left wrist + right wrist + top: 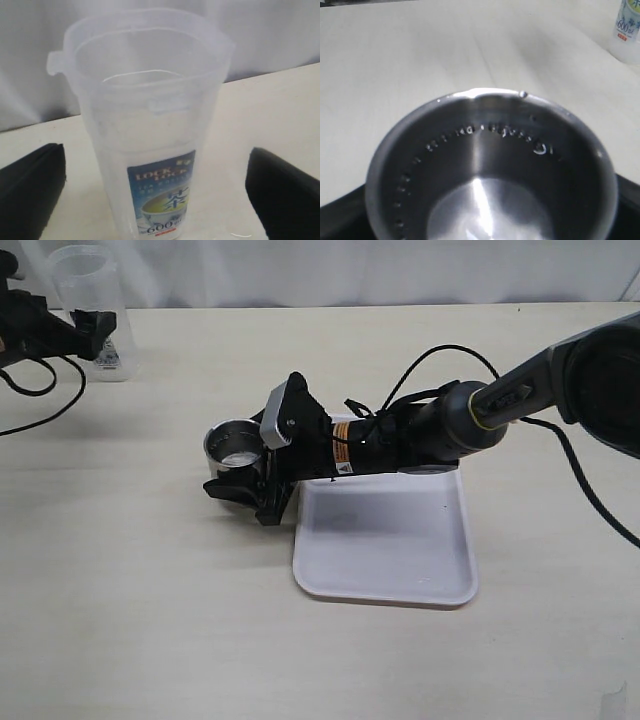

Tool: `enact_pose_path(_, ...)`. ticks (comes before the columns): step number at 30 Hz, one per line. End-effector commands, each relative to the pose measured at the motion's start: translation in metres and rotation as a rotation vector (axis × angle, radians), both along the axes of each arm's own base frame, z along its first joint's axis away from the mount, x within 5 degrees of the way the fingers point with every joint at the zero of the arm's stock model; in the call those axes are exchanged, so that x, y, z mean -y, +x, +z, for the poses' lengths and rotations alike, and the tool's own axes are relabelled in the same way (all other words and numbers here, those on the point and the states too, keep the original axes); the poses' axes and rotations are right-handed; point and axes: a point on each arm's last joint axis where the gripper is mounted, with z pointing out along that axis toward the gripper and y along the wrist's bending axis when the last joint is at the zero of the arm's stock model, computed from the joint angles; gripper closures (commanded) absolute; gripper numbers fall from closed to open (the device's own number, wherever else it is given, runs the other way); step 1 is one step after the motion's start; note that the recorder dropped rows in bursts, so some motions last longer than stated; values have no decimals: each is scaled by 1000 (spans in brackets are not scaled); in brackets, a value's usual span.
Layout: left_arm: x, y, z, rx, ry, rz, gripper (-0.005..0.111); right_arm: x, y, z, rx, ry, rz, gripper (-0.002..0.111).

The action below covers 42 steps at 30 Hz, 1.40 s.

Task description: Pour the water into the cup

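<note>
Although the right gripper (240, 468) sits with a finger against either side of the cup (485, 150), a grasp by all appearance, no pouring is in progress. Cup stands upright on the table (150, 620), near the white tray (385, 550). Droplets (540, 149) bead its inner wall; whether water lies on the shiny bottom cannot be told. Left gripper (98, 332), well apart at the far edge, is released: its fingers stand either side of the plastic container (150, 125) without touching it. Container upright, not lifted. Assessment: cup secured; gripping, lifting and tilting the container are already done.
</note>
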Motion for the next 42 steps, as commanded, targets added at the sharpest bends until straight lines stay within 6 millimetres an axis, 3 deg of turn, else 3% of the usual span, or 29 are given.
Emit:
enact_pose_path(1,1,-11,23,53,0,-6,16,-2,1,10,25,50,9,104)
enact_pose_path(8,4,-32,49,90,2,-4,16,-2,3,19,64,47,9,104)
enact_pose_path(15,7,-58,75,132,-24,2,16,-1,3,43,94,59,-1,104)
enact_pose_path(22,10,-70,94,177,-33,-12,16,3,4,62,107,69,-6,104)
enact_pose_path(33,11,-71,97,183,-52,-16,16,52,17,77,67,81,-136,104)
enact_pose_path(42,11,-71,97,186,-54,-18,16,94,23,64,16,63,-237,104)
